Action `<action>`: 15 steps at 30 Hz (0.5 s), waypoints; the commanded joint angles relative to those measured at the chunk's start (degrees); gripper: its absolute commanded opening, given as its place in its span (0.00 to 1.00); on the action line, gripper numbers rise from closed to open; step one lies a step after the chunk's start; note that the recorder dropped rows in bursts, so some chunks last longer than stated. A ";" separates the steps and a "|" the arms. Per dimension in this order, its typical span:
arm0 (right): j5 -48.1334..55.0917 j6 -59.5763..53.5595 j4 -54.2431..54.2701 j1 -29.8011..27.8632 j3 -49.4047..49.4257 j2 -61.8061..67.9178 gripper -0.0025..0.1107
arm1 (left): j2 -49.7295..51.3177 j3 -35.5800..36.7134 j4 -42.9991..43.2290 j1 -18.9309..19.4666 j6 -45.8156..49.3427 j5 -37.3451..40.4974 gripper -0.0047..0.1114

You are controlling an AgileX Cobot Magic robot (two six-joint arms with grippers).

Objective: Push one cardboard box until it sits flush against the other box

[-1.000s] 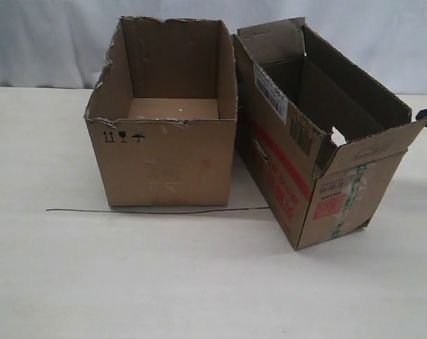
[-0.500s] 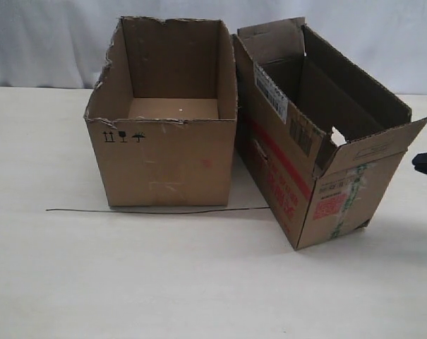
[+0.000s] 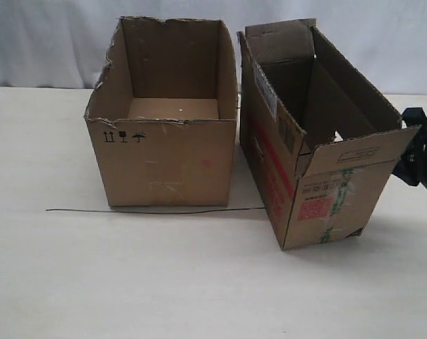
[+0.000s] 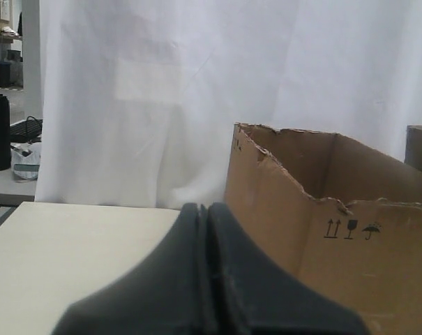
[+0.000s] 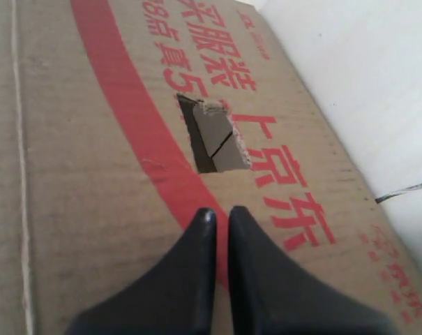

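On the worktop (image 3: pixel 164 282) lies a thin dark wire (image 3: pixel 157 210), just in front of the other box (image 3: pixel 164 162), which stands on the left. To its right stands the cardboard box (image 3: pixel 326 191), turned a little: its near end is apart from the other box and its far end is very close, but I cannot tell if they touch. My right tool (image 5: pixel 222 211) has its fingers together, with the tips at the red-striped right side of this box, near a cut hole (image 5: pixel 214 136). My left tool (image 4: pixel 200 207) is also pressed together and holds nothing. A white curtain (image 3: pixel 58 42) hangs behind.
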 commanded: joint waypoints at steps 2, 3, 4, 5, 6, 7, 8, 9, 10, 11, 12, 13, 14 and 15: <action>-0.16 -0.91 1.15 0.35 0.07 -0.52 0.07 | -0.17 0.20 -0.35 -0.52 -0.29 -0.45 0.04; -0.05 -0.91 1.15 0.35 0.07 -0.52 0.07 | -0.17 0.20 -0.35 -0.52 -0.29 -0.45 0.04; -0.05 -0.91 1.15 0.35 0.07 -0.52 0.07 | -0.17 0.20 -0.35 -0.52 -0.29 -0.45 0.04; -0.05 -0.91 1.15 0.35 0.07 -0.52 0.07 | -0.17 0.20 -0.35 -0.52 -0.29 -0.45 0.04; -0.05 -0.91 1.15 0.35 0.07 -0.52 0.07 | -0.17 0.20 -0.23 -0.52 -0.29 -0.45 0.04; -0.05 -0.91 1.15 0.35 0.07 -0.52 0.07 | -0.17 0.20 -0.12 -0.52 -0.29 -0.45 0.04; -0.05 -0.91 1.15 0.35 0.07 -0.52 0.07 | -0.17 0.20 -0.01 -0.52 -0.29 -0.45 0.04; -0.05 -0.91 1.15 0.35 0.07 -0.52 0.07 | -0.17 0.20 -0.01 -0.52 -0.29 -0.45 0.04; 0.22 -0.91 1.15 0.35 0.07 -0.52 0.07 | -0.17 0.20 -0.01 -0.52 -0.29 -0.45 0.04; 0.58 -0.91 1.15 0.35 0.07 -0.52 0.07 | -0.17 0.20 -0.01 -0.52 -0.29 -0.45 0.04; 0.84 -0.91 1.15 0.35 0.07 -0.52 0.07 | -0.17 0.20 -0.01 -0.52 -0.29 -0.45 0.04; 0.83 -1.09 1.15 0.35 0.07 -0.52 0.07 | -0.17 0.20 -0.01 -0.52 -0.29 -0.45 0.04; 0.46 -1.53 1.51 0.35 0.07 -0.52 0.07 | -0.17 0.20 -0.01 -0.52 -0.29 -0.45 0.04; -0.44 -1.81 2.16 0.35 0.07 -0.52 0.07 | -0.17 0.20 -0.01 -0.52 -0.29 -0.45 0.04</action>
